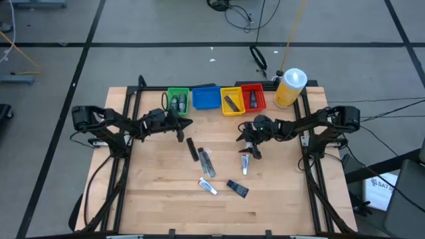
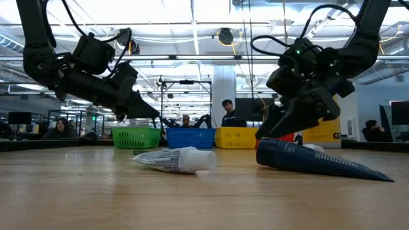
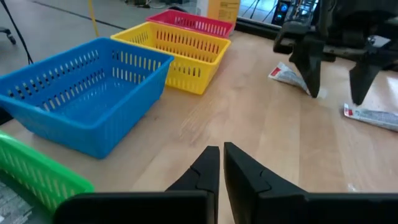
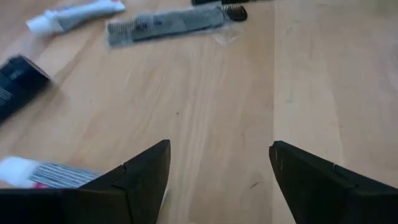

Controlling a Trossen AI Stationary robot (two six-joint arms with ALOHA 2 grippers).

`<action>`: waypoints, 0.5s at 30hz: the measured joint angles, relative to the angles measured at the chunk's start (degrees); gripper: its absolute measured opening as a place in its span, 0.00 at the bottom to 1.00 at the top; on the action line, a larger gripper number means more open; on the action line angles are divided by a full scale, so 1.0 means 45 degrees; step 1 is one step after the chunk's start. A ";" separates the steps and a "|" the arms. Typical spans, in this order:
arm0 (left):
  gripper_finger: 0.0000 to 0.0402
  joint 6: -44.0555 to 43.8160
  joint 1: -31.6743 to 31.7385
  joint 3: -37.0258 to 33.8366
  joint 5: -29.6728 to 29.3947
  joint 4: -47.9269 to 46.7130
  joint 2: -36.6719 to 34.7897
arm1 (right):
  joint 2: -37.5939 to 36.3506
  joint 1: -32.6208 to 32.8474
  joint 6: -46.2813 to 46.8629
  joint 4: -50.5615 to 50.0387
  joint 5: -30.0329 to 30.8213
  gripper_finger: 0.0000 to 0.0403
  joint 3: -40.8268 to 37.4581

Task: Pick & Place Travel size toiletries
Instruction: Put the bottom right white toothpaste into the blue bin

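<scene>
The right hand (image 1: 252, 147), partly open and empty, should drop squarely astride the white tube (image 1: 244, 163) (left hand (image 1: 180, 131) shut, empty, waits near the green bin (image 1: 177, 101)).

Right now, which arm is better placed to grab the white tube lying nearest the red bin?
Right. The right gripper hangs open just beside the white tube. The left gripper is shut, over by the green bin, farther off.

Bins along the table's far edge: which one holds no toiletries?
The blue bin, second from the left: its floor shows bare, while the green bin, yellow bin and red bin each hold dark items.
</scene>
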 joint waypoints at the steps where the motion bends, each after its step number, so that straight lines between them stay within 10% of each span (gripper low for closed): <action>1: 0.03 0.0002 -0.0004 0.0059 -0.0007 -0.0002 0.0001 | 0.0072 0.0000 -0.0125 -0.0007 -0.0032 0.66 0.0000; 15: 0.07 0.0131 -0.0143 0.0808 -0.0090 0.0003 0.0001 | 0.2676 0.0040 0.0998 0.3282 -0.0498 0.66 -0.0005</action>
